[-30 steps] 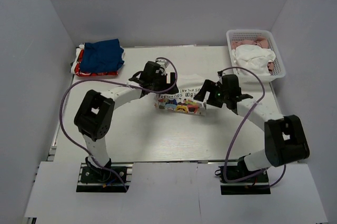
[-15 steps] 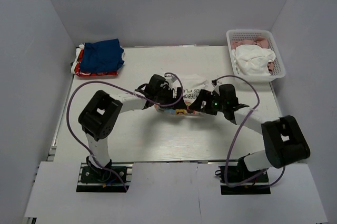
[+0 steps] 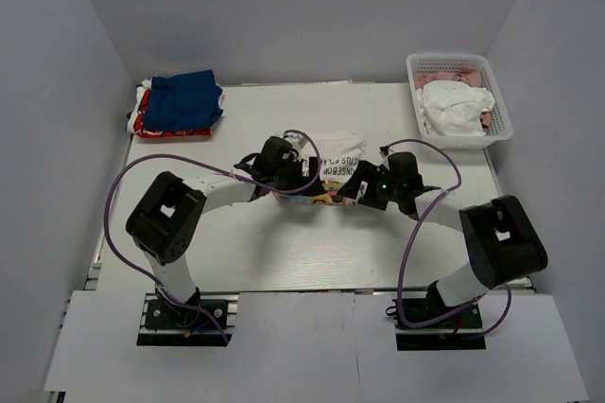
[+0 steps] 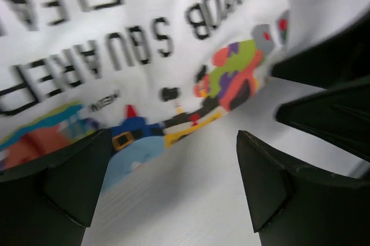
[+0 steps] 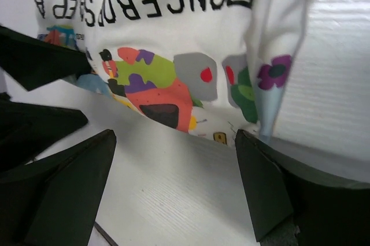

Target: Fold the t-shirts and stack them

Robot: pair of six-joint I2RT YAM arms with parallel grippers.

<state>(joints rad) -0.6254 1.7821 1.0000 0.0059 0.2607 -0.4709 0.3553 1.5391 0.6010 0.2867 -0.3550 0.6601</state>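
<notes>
Lining up a fold of the white cartoon-print t-shirt [image 3: 333, 149] lying mid-frame on the tabletop [image 3: 284, 252], left end effector [image 4: 173, 171] and right end effector [image 5: 173, 182] both splayed empty at its lower edge, likely pinching there next.

One t-shirt [image 3: 336, 151] lies mid-desk [image 3: 284, 252], with the left tool [image 4: 173, 160] and right tool [image 5: 173, 163] side by side at its near edge. Folded shirts [image 3: 180, 105] sit stacked at the far left corner. At the far right, a basket [image 3: 452, 57] holds cloth [image 3: 454, 105].
</notes>
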